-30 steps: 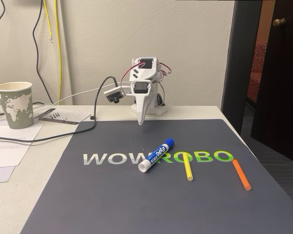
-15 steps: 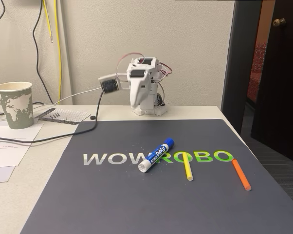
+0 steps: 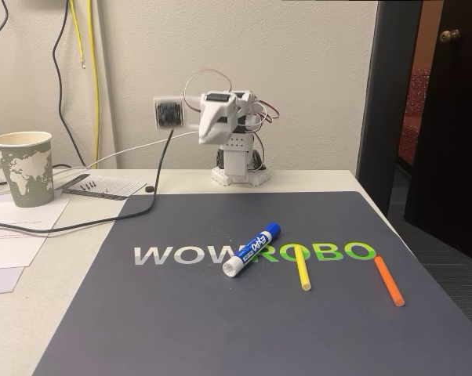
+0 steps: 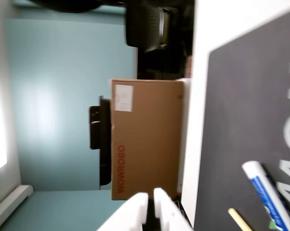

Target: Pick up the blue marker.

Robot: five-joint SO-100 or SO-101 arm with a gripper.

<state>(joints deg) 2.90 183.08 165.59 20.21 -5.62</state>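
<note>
Lying nearest the camera in the fixed view, the dark mat (image 3: 220, 313) with its WOWROBO lettering carries three things in a row: the blue marker (image 3: 252, 249), slanted across the letters with its white end toward the camera and its blue cap pointing away to the right; the thin yellow stick (image 3: 302, 268) just beside it on the right; and the orange stick (image 3: 389, 280) further right, well apart. Left of the mat on the pale surface (image 3: 71, 258) sit loose papers and a paper cup (image 3: 23, 168) printed with a world map. At the far edge stands the white arm (image 3: 228, 133), folded high over its base, its fingers (image 4: 150, 208) raised well above and behind the marker; the wrist view, turned on its side, shows them close together with only a thin gap, gripping nothing, and the marker's white end (image 4: 268, 192) off at the frame's lower right. The risk, as I judge it, lies in the descent: the yellow stick is so close that a slightly wide approach could catch it instead, or nudge the round barrel into rolling.
</note>
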